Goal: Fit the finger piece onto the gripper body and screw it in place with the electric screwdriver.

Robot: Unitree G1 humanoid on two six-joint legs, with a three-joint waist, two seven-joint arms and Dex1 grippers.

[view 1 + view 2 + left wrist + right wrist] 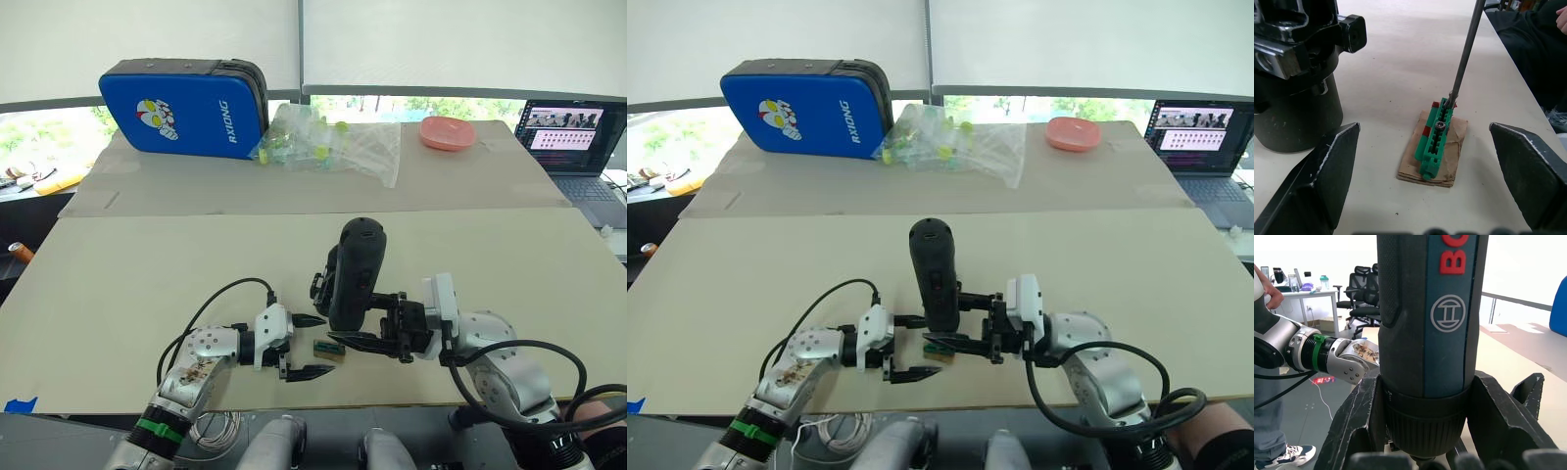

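The right gripper has its fingers pinching the electric screwdriver, which stands upright over the counter. Its thin bit comes down onto a screw sitting in a small green holder on a brown pad, just beside the gripper body. The left gripper rests low on the counter with its fingers spread wide on both sides of the green holder, and it holds nothing. I judge that the robot is picking up a screw with the bit, so the task is in an early or middle part. I cannot tell where the finger piece is, or whether it is already fitted. Driving the screw into the gripper body seems to be left.
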